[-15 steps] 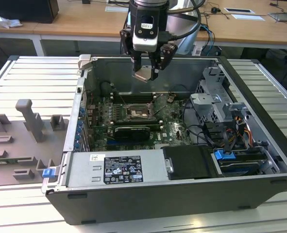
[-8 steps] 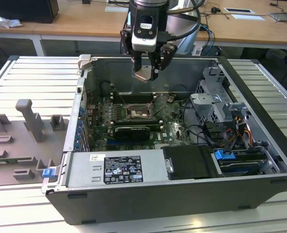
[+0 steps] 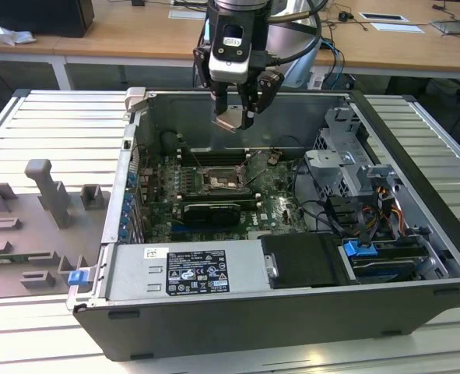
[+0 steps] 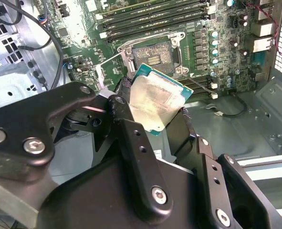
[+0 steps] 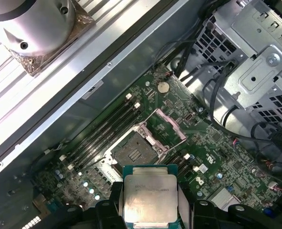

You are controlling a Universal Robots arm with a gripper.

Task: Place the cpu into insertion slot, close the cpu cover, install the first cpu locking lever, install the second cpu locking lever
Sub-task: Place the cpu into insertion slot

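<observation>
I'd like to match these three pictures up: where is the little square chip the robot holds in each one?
Exterior view: the cpu hangs in the gripper, above the open computer case.
Second wrist view: the cpu sits tilted in the gripper, partly overlapping the socket's frame.
First wrist view: the cpu sits clamped, close beside the socket.
Shared landmark: the open socket on the motherboard.

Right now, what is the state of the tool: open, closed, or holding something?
The tool is closed on the small flat square cpu chip with tan-silver metal top, in the air over the green motherboard.
</observation>
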